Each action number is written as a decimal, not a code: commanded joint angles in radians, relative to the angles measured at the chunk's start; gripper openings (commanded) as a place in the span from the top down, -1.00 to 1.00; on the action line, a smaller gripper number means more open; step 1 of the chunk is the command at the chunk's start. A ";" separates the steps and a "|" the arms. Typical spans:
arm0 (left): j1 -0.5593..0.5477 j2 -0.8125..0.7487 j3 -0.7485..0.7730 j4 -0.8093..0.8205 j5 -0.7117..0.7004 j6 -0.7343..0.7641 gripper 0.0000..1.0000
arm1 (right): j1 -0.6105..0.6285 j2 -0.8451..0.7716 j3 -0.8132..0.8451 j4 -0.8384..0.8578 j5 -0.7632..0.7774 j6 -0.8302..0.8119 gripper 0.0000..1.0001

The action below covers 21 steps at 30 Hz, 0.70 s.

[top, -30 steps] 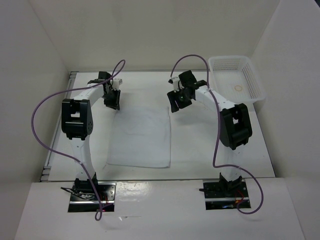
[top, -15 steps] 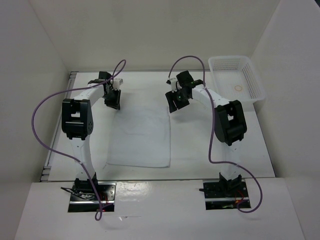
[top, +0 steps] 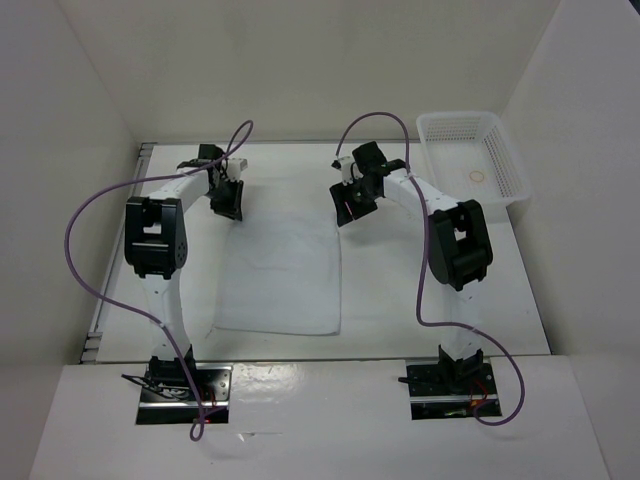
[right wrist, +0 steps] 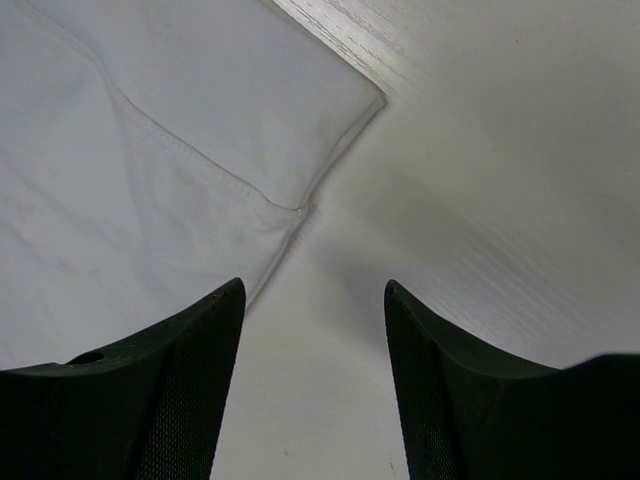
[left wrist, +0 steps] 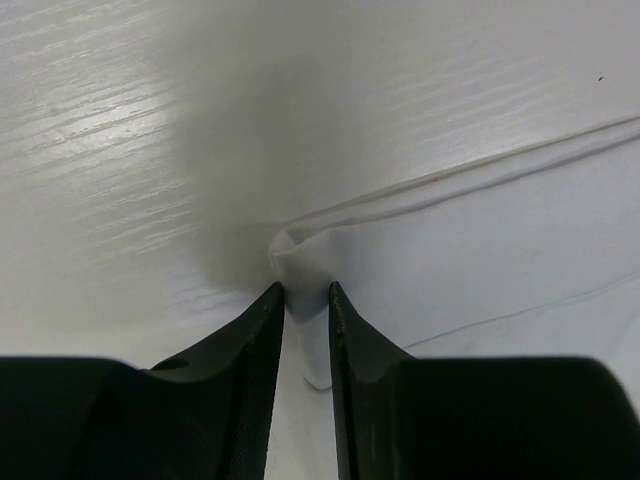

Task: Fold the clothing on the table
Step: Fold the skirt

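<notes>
The clothing (top: 280, 275) lies flat on the table (top: 400, 290), between the two arms, spread as a rough rectangle. The left gripper (left wrist: 305, 295) sits at its far left corner, jaws nearly closed but not yet pinching a raised pucker of fabric there. The right gripper (right wrist: 312, 290) hangs over the far right corner with jaws spread, grasping nothing, bare tabletop showing between them. A basket (top: 470, 160) stands at the table's far right.
</notes>
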<state>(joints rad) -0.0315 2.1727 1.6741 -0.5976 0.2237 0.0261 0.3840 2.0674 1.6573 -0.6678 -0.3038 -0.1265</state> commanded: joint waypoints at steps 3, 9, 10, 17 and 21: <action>-0.011 0.041 0.029 0.015 0.045 0.012 0.45 | 0.007 0.010 0.045 0.002 -0.017 0.007 -0.26; -0.011 0.041 0.038 0.015 0.025 0.012 0.82 | 0.007 0.020 0.056 0.002 -0.026 0.007 -0.26; -0.011 0.041 0.038 0.015 0.014 0.012 0.86 | 0.007 0.020 0.056 0.002 -0.026 0.007 -0.26; -0.011 0.021 -0.013 0.024 0.003 0.003 1.00 | 0.007 0.075 0.104 0.002 -0.066 0.016 -0.26; -0.011 -0.010 -0.056 0.024 0.003 -0.008 1.00 | 0.007 0.131 0.145 0.002 -0.086 0.036 -0.26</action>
<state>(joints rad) -0.0376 2.1788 1.6672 -0.5774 0.2394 0.0200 0.3840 2.1628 1.7435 -0.6704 -0.3553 -0.1116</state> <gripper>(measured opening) 0.047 0.631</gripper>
